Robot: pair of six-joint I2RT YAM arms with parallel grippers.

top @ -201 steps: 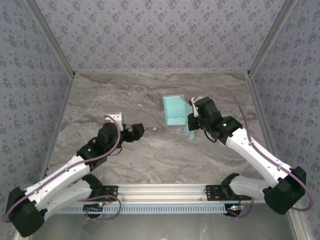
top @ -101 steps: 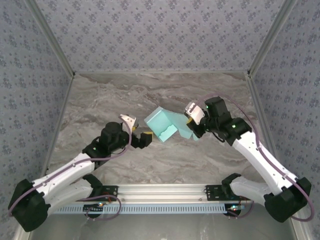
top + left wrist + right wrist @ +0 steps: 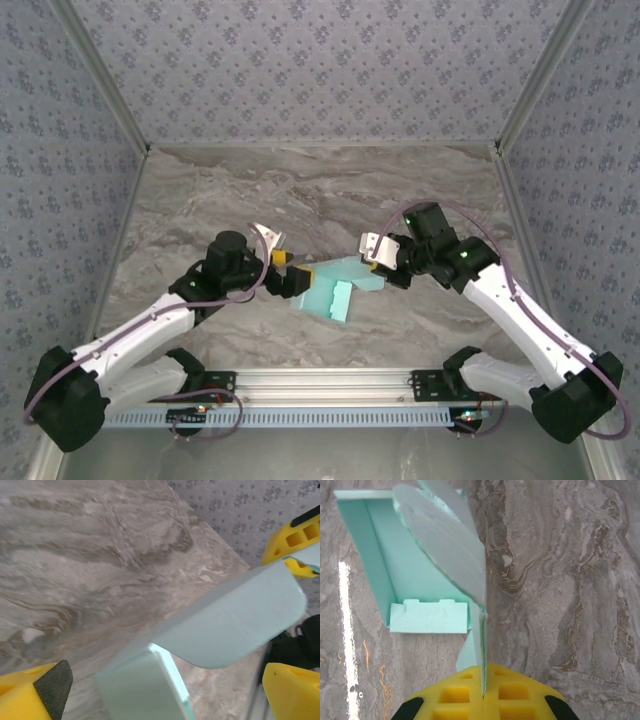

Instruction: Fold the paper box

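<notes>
The pale aqua paper box (image 3: 335, 292) is partly folded and hangs tilted above the table's middle. My right gripper (image 3: 375, 262) is shut on one of its thin flaps. In the right wrist view that flap runs edge-on into the closed yellow fingers (image 3: 450, 697) of the right gripper (image 3: 482, 695), and the paper box (image 3: 420, 575) shows its open inside and a notched tab. My left gripper (image 3: 292, 272) is open at the box's left end. In the left wrist view the left gripper (image 3: 165, 685) has its yellow fingers (image 3: 35, 690) wide apart, with the rounded box flap (image 3: 235, 625) between them, touching neither.
The grey marble table (image 3: 200, 200) spreads around the box, with patterned walls (image 3: 320, 70) on three sides. An aluminium rail (image 3: 320, 385) with the arm bases runs along the near edge. The right gripper's yellow fingers (image 3: 292, 540) appear at the top right of the left wrist view.
My right gripper has carried the box from the back centre forward and left, tilting it over. My left gripper has swung right and now straddles the box's left end.
</notes>
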